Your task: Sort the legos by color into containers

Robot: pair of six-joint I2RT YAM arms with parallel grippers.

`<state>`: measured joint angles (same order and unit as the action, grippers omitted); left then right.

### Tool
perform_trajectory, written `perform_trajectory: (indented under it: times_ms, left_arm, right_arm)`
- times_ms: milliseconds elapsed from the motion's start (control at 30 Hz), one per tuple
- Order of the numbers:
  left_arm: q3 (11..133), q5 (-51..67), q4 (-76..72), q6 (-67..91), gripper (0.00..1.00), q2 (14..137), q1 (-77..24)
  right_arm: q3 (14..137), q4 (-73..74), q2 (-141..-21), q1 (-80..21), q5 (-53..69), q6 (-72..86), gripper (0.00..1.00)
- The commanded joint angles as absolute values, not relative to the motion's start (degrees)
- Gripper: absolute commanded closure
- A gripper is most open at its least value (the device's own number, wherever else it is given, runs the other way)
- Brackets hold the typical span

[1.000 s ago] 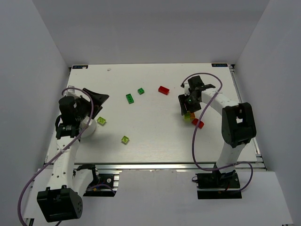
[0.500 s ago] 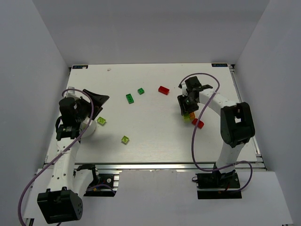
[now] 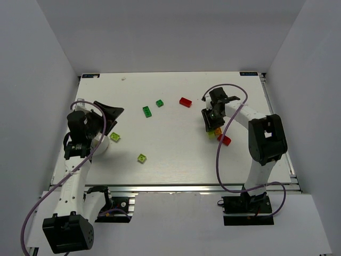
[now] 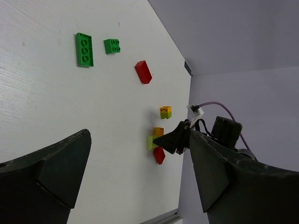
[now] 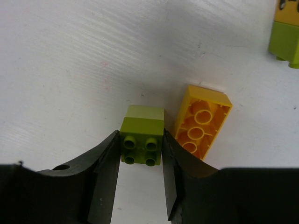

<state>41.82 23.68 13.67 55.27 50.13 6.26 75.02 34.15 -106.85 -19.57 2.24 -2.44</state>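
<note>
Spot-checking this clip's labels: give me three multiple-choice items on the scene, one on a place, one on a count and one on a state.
1. Where is the square lime brick at the centre of the right wrist view?
A between the fingers of the right gripper
B alone, far from both arms
C lifted high in the air

2. How many dark green bricks lie on the table?
A one
B two
C four

3. How is the left gripper?
A shut on a brick
B shut, empty
C open, empty

Key:
1 A: a black finger stands at each side of it.
2 B: a long one and a square one lie near each other.
3 C: its fingers stand wide apart with nothing between them.
</note>
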Motion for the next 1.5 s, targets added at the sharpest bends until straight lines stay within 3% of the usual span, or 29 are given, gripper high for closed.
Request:
perform_trajectory:
  times_ms: [0,100,333,500,600,667,833,900,1267,1467]
  left_arm:
    - [40.7,26.1,10.73,56.68,0.05,49.13,6.07]
    - [39.73,28.64,6.87,58.44,0.05,49.39,5.89]
    - [36.04,35.15,-10.78,64.51,0.05,51.5,2.39]
    - [38.75,33.67,-14.94,61.45,0.06,55.1,-6.57]
    - [40.78,32.35,-17.39,60.65,0.06,58.61,-12.03]
    - [41.74,30.86,-18.63,60.03,0.07,60.81,-15.02]
    - [43.94,28.3,-20.03,57.48,0.07,63.36,-18.19]
    - [44.47,27.6,-20.83,57.39,0.08,63.98,-18.8]
    - [46.76,29.09,-22.32,57.04,0.2,67.85,-21.27]
    - [46.32,30.14,-26.01,59.06,0.31,68.73,-21.97]
  right_arm:
    - [78.38,34.54,-106.0,-19.69,7.09,-4.13,0.87]
    - [83.12,36.03,-104.68,-19.6,16.73,-6.67,1.0]
    - [94.9,42.71,-104.85,-19.42,51.91,-16.35,1.0]
    - [98.0,36.85,-106.79,-19.95,66.94,-7.93,1.0]
    - [96.69,23.89,-106.7,-20.48,73.01,6.29,1.0]
    - [93.28,13.76,-106.0,-20.74,74.87,21.21,1.0]
    - [84.21,-29.3,-104.41,-21.35,77.25,57.74,1.0]
    - [81.67,-38.71,-104.24,-22.06,77.08,63.7,1.0]
    - [79.36,-43.85,-103.01,-25.22,75.41,69.17,1.0]
    - [79.45,-44.12,-103.1,-25.66,74.71,69.35,1.0]
